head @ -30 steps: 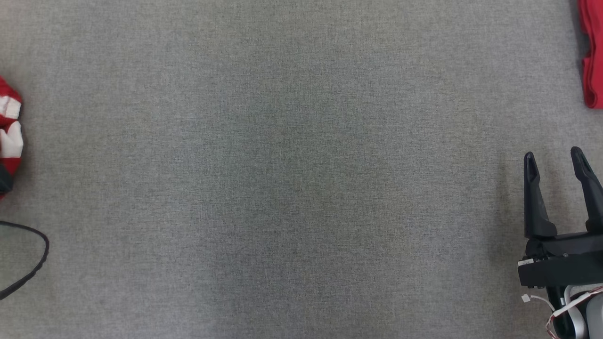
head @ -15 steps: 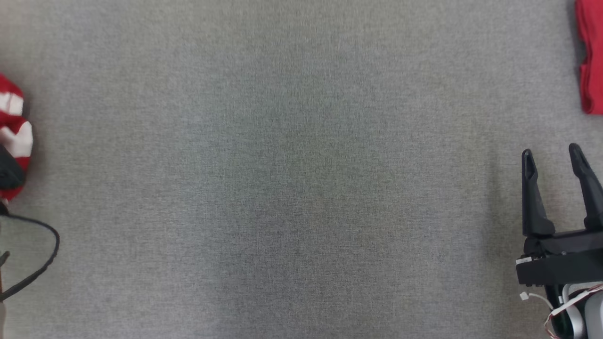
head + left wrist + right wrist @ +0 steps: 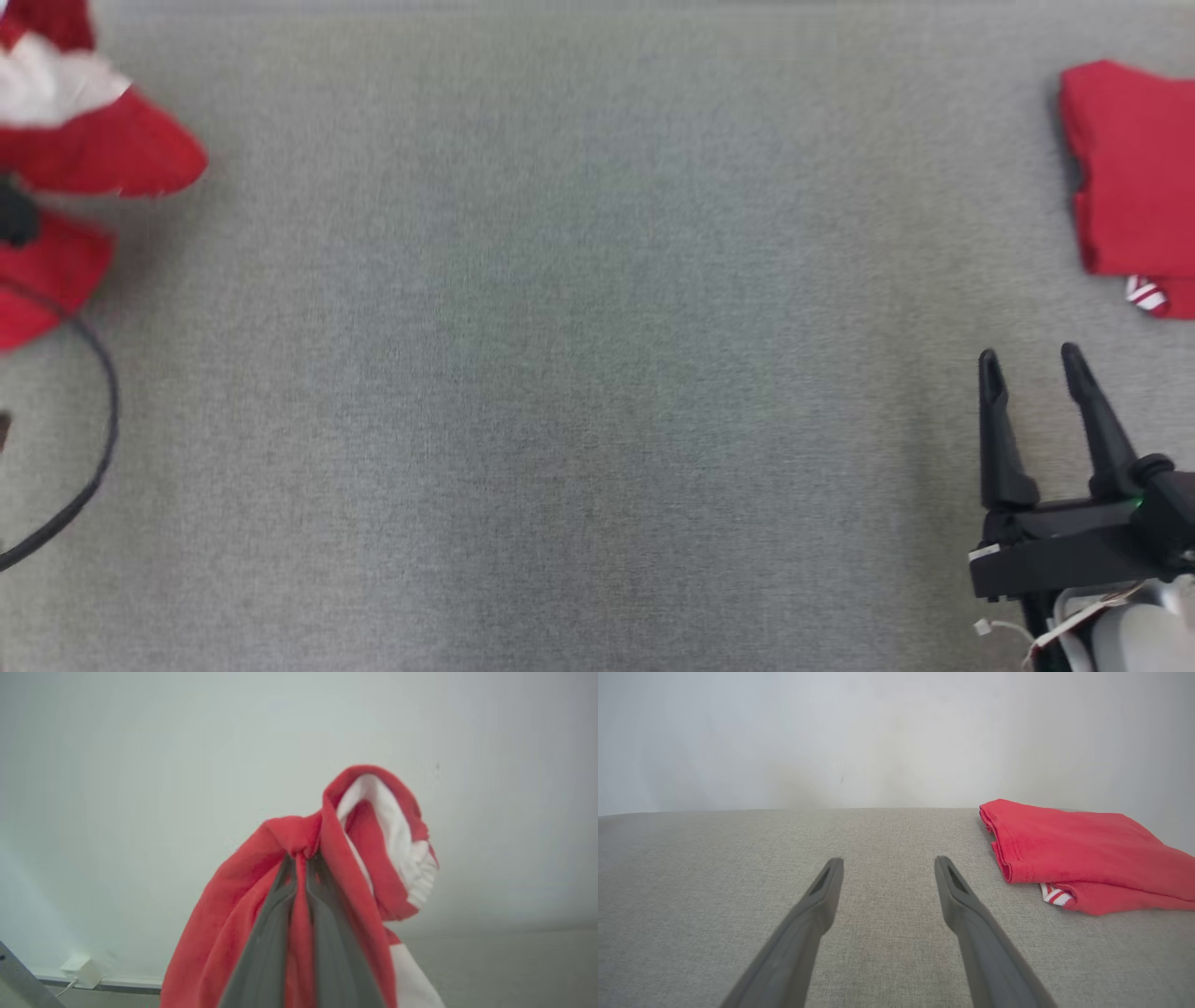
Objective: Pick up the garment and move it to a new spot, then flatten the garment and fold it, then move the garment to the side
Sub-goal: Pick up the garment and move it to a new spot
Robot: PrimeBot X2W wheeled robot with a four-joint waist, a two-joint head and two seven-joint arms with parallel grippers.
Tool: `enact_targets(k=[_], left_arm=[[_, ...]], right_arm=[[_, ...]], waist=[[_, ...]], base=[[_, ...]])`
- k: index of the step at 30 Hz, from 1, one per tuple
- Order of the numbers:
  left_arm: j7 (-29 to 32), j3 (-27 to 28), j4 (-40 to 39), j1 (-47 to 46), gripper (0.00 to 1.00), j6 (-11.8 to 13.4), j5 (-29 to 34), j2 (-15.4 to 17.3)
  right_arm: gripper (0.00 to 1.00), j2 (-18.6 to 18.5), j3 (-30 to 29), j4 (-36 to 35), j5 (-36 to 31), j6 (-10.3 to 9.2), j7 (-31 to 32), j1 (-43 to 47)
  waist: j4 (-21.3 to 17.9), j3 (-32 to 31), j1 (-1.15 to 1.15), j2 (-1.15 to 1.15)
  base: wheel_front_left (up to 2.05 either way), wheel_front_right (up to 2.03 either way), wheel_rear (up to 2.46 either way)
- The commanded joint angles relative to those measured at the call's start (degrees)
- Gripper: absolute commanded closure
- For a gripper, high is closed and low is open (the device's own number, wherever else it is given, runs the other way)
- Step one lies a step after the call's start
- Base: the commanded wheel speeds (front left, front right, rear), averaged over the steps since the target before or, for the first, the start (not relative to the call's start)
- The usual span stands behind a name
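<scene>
— What is the left gripper point(image 3: 301, 858) doing?

— Its fingers are clamping shut on a bunched fold of the red-and-white garment point(image 3: 233, 933). Cloth is draping down both sides of the fingers, and a striped cuff or hem is curling up past the tips, to their right. I am judging it lifted off the bench point(image 3: 579, 373), being carried to its new spot.

— What is worrying you?

— The fingers are taking just a small pinch near their tips, so a sharp swing could be shaking it loose. The hanging tail could also be snagging the black cable point(image 3: 98, 420) looping nearer the robot than the garment. And a bunch this tight is likely landing crumpled, making the flattening harder.

— And the right gripper point(image 3: 1032, 364)?

— Its fingers are standing wide apart, holding nothing, poised over bare bench. Beyond their tips, off to the right, a folded red garment point(image 3: 1078, 849) is lying. Setting the carried piece down close to it is risking a tangle of the two.

— What is each view giving you?

— The left wrist view is showing the pinch plainly; the head view is leaving that spot out. The head view is laying out the open bench between the grippers, while the right wrist view is looking low along the bench and showing the folded garment's layered edge.
</scene>
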Motion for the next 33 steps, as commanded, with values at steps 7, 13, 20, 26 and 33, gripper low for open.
enact_targets(k=[7, 13, 20, 26, 33], left_arm=[[4.6, -6.6, -10.5, -3.4, 1.00, -0.7, 0.6, -3.9], [7.5, -13.5, -15.2, -4.9, 1.00, -0.9, 0.0, -9.5], [7.3, -20.3, -15.1, -4.0, 1.00, -0.6, -0.9, -17.7], [4.8, -25.1, -12.7, -1.9, 1.00, 1.3, -4.5, -21.4], [0.9, -28.6, -9.9, 4.2, 1.00, 5.0, -8.1, -21.8]], right_arm=[[0.00, 2.1, 1.3, 4.6, 1.8, -0.15, -2.3, -0.8], [0.00, 3.9, 1.8, 7.8, 2.5, -0.15, -3.3, -0.6], [0.00, 5.1, 0.5, 8.8, 2.6, -0.15, -3.5, 0.5], [0.00, 5.8, -0.7, 8.2, 2.1, -0.15, -3.5, 1.6], [0.00, 5.7, -1.7, 7.8, 1.5, -0.15, -3.5, 1.8]], waist=[[-5.4, -4.3, 0.01, 0.00], [-11.1, -5.5, 0.01, 0.00], [-16.2, -6.5, 0.01, 0.00], [-17.5, -6.7, 0.01, 0.00], [-16.1, -6.1, 0.01, 0.00]], base=[[0.00, 0.00, 0.00], [0.00, 0.00, 0.00], [0.00, 0.00, 0.00], [0.00, 0.00, 0.00], [0.00, 0.00, 0.00]])
